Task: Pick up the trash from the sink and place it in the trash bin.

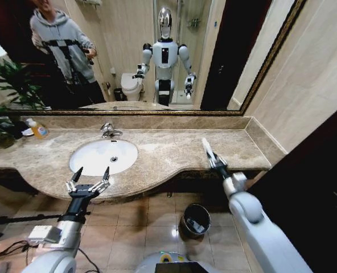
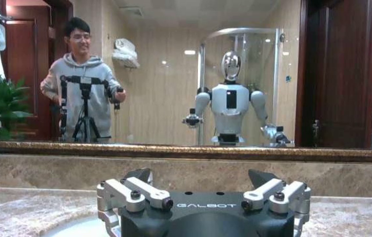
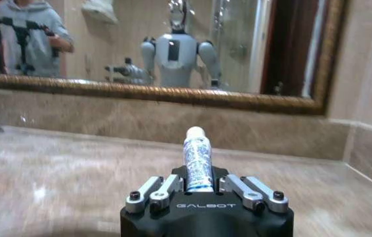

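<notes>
The white oval sink [image 1: 94,160] with its chrome faucet [image 1: 108,131] is set in the beige-brown marble counter. My left gripper [image 1: 90,177] hovers open over the counter's front edge, just in front of the basin; in the left wrist view the left gripper [image 2: 201,177] holds nothing, and the sink rim [image 2: 74,228] shows below it. My right gripper [image 1: 215,161] is above the counter's right part, shut on a small white tube [image 1: 206,146] of trash. The tube [image 3: 197,158] has blue print and sticks out forward from the right gripper [image 3: 198,186]. The small dark trash bin [image 1: 195,220] stands on the floor below the counter.
An orange soap bottle [image 1: 38,129] stands at the counter's back left beside a green plant [image 1: 6,85]. A large mirror lines the back wall and a tiled side wall [image 1: 305,85] closes the right. Cables lie on the floor at the left.
</notes>
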{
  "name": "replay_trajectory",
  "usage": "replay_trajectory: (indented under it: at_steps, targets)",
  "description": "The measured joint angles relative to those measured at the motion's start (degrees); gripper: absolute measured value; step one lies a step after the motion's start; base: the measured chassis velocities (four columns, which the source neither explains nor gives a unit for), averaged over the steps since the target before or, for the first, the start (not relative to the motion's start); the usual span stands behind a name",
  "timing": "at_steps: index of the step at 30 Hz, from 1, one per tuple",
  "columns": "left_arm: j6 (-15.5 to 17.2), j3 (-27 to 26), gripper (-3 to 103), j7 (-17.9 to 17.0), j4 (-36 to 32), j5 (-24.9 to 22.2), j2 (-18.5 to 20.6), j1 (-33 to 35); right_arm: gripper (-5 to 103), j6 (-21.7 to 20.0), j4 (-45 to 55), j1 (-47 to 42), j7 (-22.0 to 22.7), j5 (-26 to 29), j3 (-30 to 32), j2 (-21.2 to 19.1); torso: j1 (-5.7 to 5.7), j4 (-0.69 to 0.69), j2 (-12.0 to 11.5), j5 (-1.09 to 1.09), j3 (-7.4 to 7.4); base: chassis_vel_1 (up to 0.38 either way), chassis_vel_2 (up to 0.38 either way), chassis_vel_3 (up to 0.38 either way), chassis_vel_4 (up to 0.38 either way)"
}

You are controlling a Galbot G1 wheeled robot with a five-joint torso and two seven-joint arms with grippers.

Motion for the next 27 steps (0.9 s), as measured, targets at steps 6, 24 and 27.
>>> replay_trajectory:
  at_steps: [6,24,27]
  targets:
    - [0.0,0.0,100,0.0,0.0,0.0,0.0,0.0,23,8.7,0.8,-13.1,-2.5,-3.6,3.2,6.2,0.00,0.00,0.0,-0.01,0.01,0.000,0.000,0.000,0.000]
    - [0.0,0.0,100,0.0,0.0,0.0,0.0,0.0,23,9.9,-20.2,-15.4,-6.7,-13.5,-3.9,9.6,0.01,0.01,0.0,-0.01,0.01,0.000,0.000,0.000,0.000]
    - [0.0,0.0,100,0.0,0.0,0.0,0.0,0.0,23,5.0,-25.4,-11.4,-9.1,-14.9,-5.0,9.5,0.01,0.00,0.0,-0.01,0.02,0.000,0.000,0.000,0.000]
